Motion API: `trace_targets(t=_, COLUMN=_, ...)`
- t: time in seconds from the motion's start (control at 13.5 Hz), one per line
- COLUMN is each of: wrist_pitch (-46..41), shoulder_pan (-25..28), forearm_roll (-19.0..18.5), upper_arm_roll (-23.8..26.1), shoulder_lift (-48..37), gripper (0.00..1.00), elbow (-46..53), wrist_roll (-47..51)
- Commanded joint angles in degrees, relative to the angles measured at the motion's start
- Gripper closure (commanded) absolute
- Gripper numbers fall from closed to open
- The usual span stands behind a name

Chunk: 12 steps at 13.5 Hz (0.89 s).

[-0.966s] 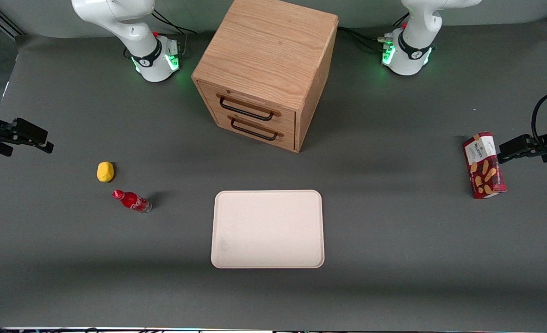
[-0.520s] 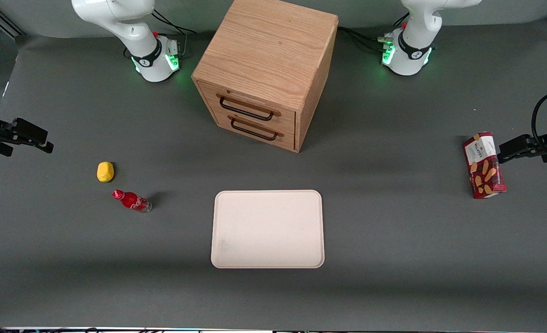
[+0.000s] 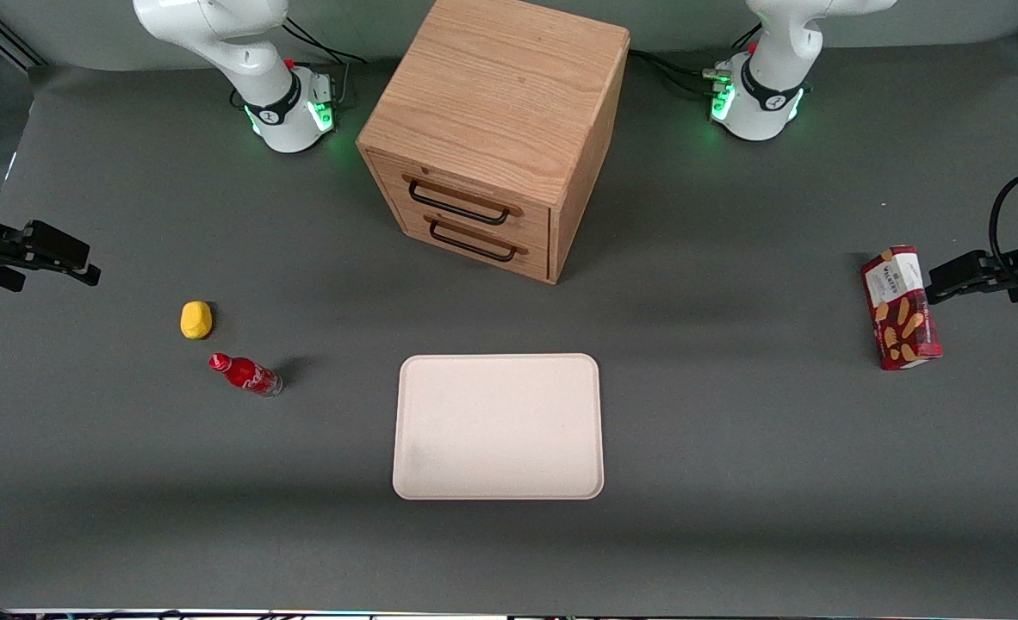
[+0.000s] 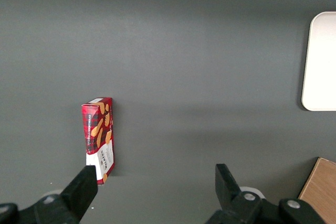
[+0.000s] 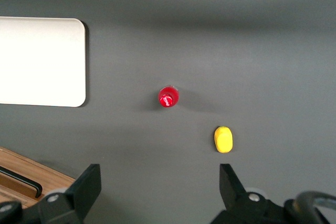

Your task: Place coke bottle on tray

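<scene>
my hand (image 5: 158,190) hung wide open and empty above the tabletop (image 3: 733,430), touching nothing. the coke bottle (image 3: 245,375) lay at the tray's (image 3: 498,426) nine o'clock, well apart.

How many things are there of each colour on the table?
Red: 2, the bottle and the box
Yellow: 1, the lump
Cream: 1, the tray
Wood brown: 1, the cabinet
Total: 5
The gripper is open, up above the table near the bottle and holding nothing.
</scene>
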Motion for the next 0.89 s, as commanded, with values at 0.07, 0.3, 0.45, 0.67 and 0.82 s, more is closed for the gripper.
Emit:
trace_targets(t=0.07, wrist_pitch=0.85, shoulder_pan=0.81, forearm_roll=-0.32, upper_arm_roll=-0.58, shoulder_lift=2.72, gripper=0.00, elbow=1.05, wrist_roll=-1.31)
trace_targets(t=0.3, wrist_pitch=0.85, shoulder_pan=0.81, forearm_roll=-0.32, upper_arm_roll=-0.49, shoulder_lift=4.13, gripper=0.00, elbow=0.00, wrist_roll=-1.49)
trace_targets(t=0.45, wrist_pitch=3.29, shoulder_pan=0.81, forearm_roll=-0.32, upper_arm_roll=-0.49, shoulder_lift=5.53, gripper=0.00, elbow=-1.58, wrist_roll=-1.40)
trace_targets(t=0.67, wrist_pitch=9.26, shoulder_pan=0.90, forearm_roll=-0.32, upper_arm_roll=-0.49, shoulder_lift=6.24, gripper=0.00, elbow=-6.66, wrist_roll=-1.32)
trace_targets(t=0.82, wrist_pitch=16.02, shoulder_pan=0.90, forearm_roll=-0.23, upper_arm_roll=-0.49, shoulder_lift=6.15, gripper=0.00, elbow=-12.11, wrist_roll=-1.32)
